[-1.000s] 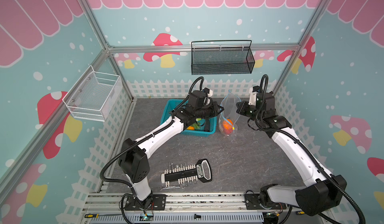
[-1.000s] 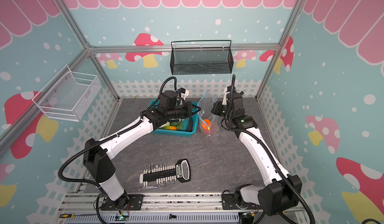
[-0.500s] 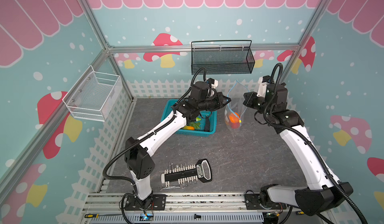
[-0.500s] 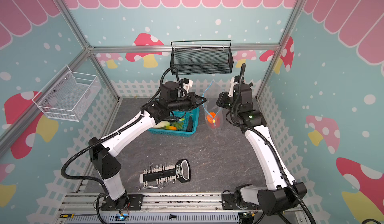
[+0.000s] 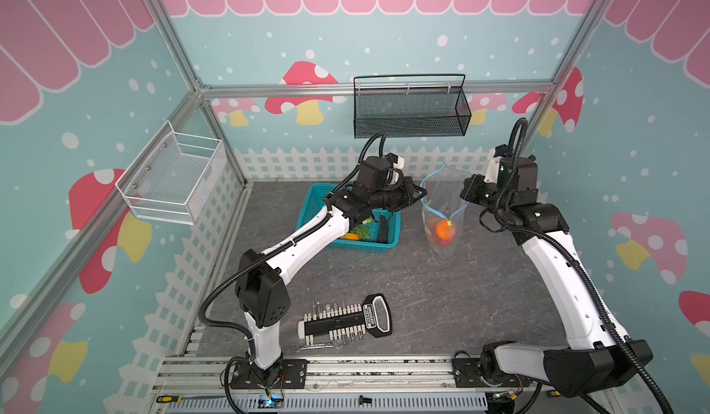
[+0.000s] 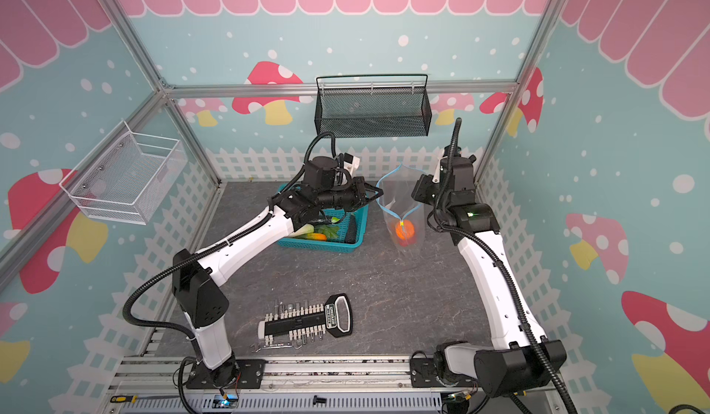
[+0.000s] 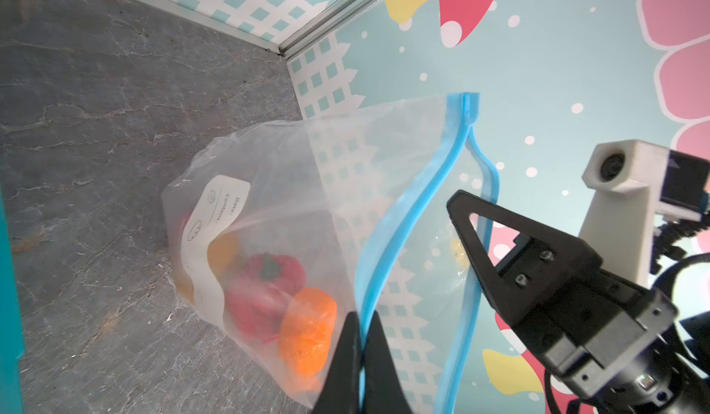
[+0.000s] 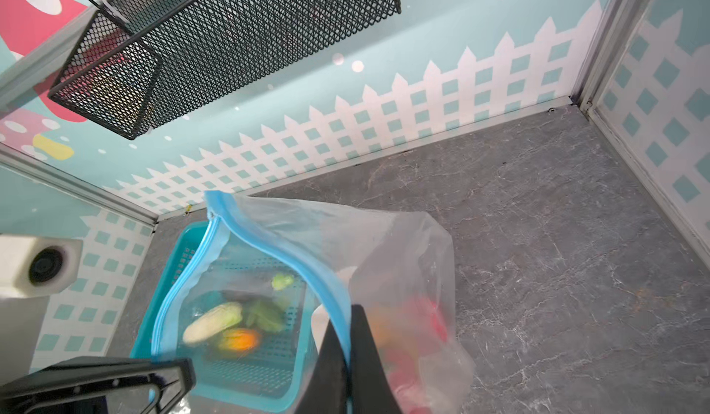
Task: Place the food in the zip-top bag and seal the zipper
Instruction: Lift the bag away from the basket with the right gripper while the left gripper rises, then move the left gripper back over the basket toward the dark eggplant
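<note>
Left gripper [image 7: 361, 316] is clamped on the near strip of the zipper [image 7: 442, 177]; right gripper [image 8: 347, 316] is clamped on the opposite strip. The zip-top bag [image 5: 442, 204] hangs between and below the two grippers with its mouth parted. Whether its bottom touches the tabletop [image 5: 461, 296] cannot be told. Food [image 7: 292, 308] in the bag: orange, red and yellow pieces, bunched at the bottom behind the white label [image 7: 207, 235]. The teal basket [image 5: 361, 245] sits just beside the bag, under the left gripper's wrist, and holds a cabbage [image 8: 213, 321], an orange piece and green pieces. Nothing lies between the grippers but the bag. A bit holder [image 5: 345, 321] lies well away from both, toward the arm bases. Surface: grey veined slab. A black mesh basket [image 5: 411, 112] is on the back wall and a white wire basket [image 5: 173, 181] on the side wall beyond the left gripper. The walls are teal with a mushroom and picket-fence print.
</note>
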Action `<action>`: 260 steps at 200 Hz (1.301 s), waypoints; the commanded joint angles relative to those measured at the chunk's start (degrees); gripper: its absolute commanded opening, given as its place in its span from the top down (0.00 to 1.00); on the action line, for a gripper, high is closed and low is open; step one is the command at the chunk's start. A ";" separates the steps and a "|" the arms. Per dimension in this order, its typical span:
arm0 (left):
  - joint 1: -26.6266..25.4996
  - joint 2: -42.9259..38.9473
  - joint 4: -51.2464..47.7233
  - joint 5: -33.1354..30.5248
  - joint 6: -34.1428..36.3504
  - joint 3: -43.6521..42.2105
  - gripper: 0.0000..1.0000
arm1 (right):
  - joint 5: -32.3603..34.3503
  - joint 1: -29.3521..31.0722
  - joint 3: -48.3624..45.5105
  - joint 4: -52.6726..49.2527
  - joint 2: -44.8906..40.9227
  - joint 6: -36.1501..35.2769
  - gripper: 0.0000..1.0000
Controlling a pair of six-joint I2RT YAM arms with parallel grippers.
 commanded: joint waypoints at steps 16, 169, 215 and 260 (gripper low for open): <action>-2.21 3.89 1.24 2.27 -1.95 3.70 1.00 | 0.33 -0.20 0.21 -1.29 -1.07 -1.51 0.96; 4.02 -3.82 1.05 -2.48 3.95 -13.80 0.58 | -11.19 0.63 -13.68 9.77 1.61 2.78 0.98; 7.71 -4.40 -7.30 -6.14 11.89 -14.63 0.50 | -11.93 1.41 -14.35 11.50 2.76 3.32 0.98; 10.72 0.88 -18.20 -9.29 19.45 -10.18 0.46 | -12.07 3.00 -14.70 12.78 4.18 3.78 0.98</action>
